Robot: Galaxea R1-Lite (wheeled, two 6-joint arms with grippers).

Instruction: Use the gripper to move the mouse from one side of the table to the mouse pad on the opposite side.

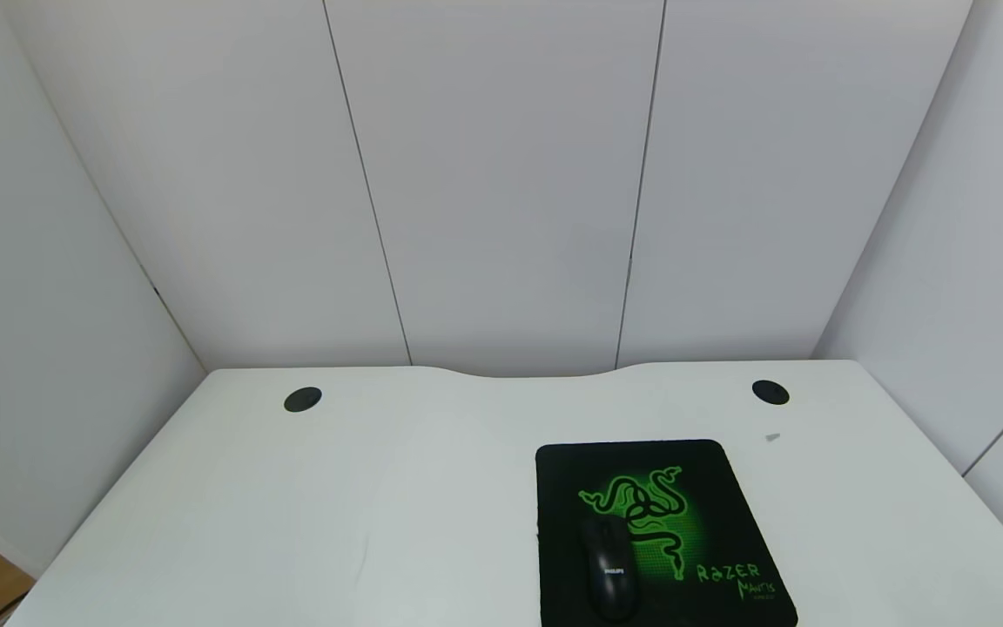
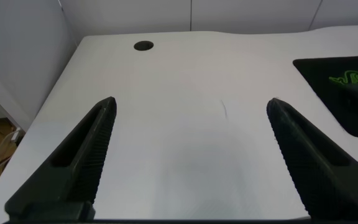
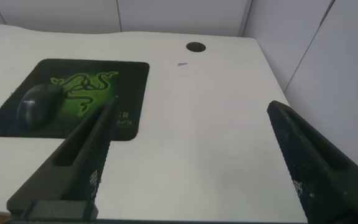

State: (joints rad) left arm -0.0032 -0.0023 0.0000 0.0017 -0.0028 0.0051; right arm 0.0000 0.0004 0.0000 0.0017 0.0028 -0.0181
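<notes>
Philips mouse (image 1: 610, 568) lies on the Razer Mantis mouse pad (image 1: 710, 488), over the near-left part of the pad beside the green snake logo, on the right half of the white table (image 1: 292, 522). Left gripper (image 2: 191, 155) hangs above bare tabletop on the left, fingers spread wide, holding nothing. Right gripper (image 3: 194, 162) hangs over the table's right side, likewise spread wide, well apart from the mouse.

Mouse pad (image 1: 658, 531) lies on the table (image 1: 380, 505), right of centre. Mouse (image 1: 610, 570) rests on the pad's near-left part (beside the logo); grommets (image 1: 302, 399) sit behind the pad.
</notes>
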